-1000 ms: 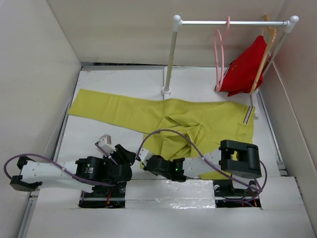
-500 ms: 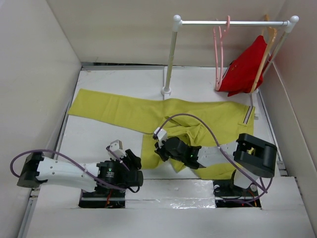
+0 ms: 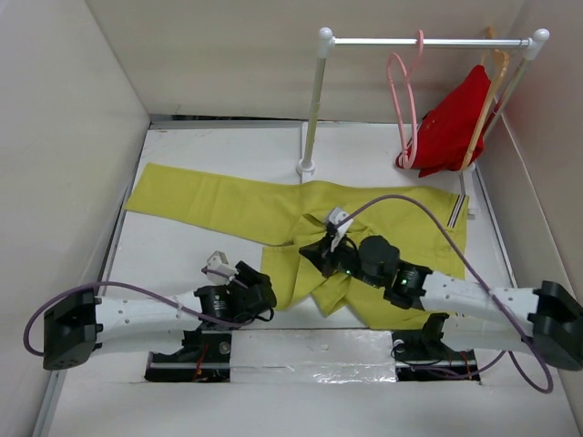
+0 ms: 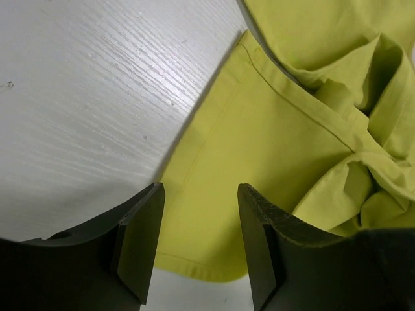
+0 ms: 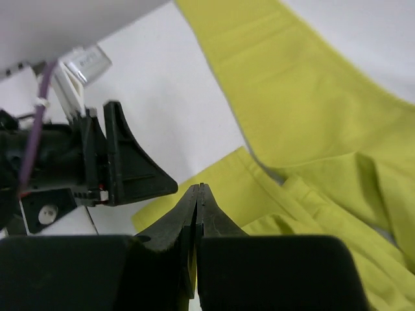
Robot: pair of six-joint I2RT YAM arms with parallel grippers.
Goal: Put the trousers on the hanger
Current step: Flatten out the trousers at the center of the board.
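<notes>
Light is bright and even, shadows soft, wrist-view foregrounds slightly blurred.

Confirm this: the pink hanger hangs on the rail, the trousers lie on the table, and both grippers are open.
Not quite. Only the left gripper is open; the right gripper is shut, its jaws pressed together in the right wrist view. The pink hanger does hang on the rail and the trousers lie on the table.

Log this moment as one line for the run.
left gripper: open, over trousers hem | right gripper: shut, empty, above trousers | trousers: on table | hanger: on rail, bare
</notes>
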